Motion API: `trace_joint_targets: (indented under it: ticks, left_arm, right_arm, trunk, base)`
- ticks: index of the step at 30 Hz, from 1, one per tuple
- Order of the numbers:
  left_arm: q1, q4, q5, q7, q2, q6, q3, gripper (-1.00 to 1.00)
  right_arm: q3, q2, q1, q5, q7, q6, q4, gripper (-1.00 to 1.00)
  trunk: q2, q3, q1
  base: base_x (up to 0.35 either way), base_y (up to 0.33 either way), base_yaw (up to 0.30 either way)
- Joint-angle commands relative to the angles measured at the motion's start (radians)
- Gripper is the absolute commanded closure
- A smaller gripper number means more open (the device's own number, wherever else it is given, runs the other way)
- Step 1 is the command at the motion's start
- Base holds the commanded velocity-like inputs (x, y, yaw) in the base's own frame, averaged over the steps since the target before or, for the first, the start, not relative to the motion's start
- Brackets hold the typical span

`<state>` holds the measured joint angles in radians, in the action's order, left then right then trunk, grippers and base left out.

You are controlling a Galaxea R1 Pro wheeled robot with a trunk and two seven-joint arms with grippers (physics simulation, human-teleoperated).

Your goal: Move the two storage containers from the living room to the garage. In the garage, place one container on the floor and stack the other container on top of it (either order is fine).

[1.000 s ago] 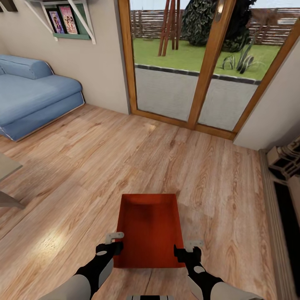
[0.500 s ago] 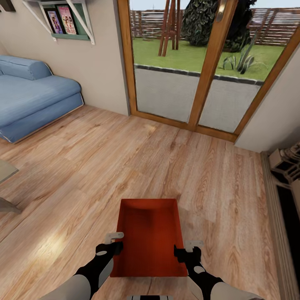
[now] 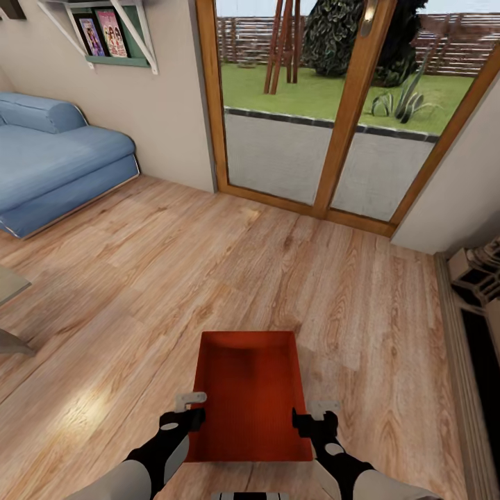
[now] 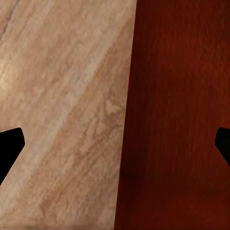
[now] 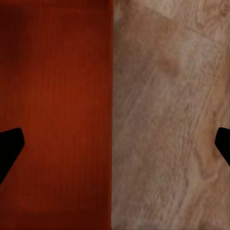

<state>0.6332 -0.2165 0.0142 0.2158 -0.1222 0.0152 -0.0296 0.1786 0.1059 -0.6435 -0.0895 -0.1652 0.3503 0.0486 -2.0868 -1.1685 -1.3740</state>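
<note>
One orange-red storage container [image 3: 250, 396] lies on the light wood plank floor [image 3: 208, 278] of the living room, straight ahead of me and lengthwise between my arms. My left gripper [image 3: 186, 411] is open at the container's left wall. In the left wrist view its dark fingertips [image 4: 9, 146] stand wide apart, one over the floor and one over the container's red inside [image 4: 177, 120]. My right gripper [image 3: 314, 415] is open at the right wall. Its fingertips [image 5: 9, 146] straddle that wall the same way, with the container [image 5: 57, 105] on one side.
Wood-framed glass doors [image 3: 333, 125] are ahead, with a garden behind them. A blue sofa [image 3: 55, 167] stands at the left under a wall shelf [image 3: 104, 35]. A table corner [image 3: 10, 305] juts in at the left edge. A fireplace surround [image 3: 472, 305] runs along the right.
The view shifted a little a second ago, and the container then came to lie slightly nearer to me. Both grippers have since dipped slightly beside its walls.
</note>
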Motion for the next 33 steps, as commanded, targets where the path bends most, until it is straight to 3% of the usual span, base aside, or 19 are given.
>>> trace_joint_targets:
  ticks: [1,21,33]
  left_arm:
    - [0.0,0.001,0.002,0.002,0.0,0.002,-0.003,-1.0]
    - [0.0,-0.002,0.001,0.002,0.0,0.002,-0.003,-1.0]
    - [0.0,-0.006,0.0,0.002,0.0,0.002,-0.003,-1.0]
  right_arm:
    - [0.009,0.003,-0.001,-0.009,-0.006,0.0,-0.001,-1.0]
    - [0.002,0.0,-0.001,-0.017,-0.028,-0.007,-0.001,-1.0]
    - [0.002,0.0,-0.001,-0.018,-0.028,-0.006,-0.001,-1.0]
  trunk:
    - [0.0,-0.001,0.0]
    - [0.0,-0.001,0.0]
    - [0.0,-0.017,0.0]
  base:
    - [0.0,0.0,0.0]
    - [0.0,0.0,0.039]
    - [0.0,0.0,0.0]
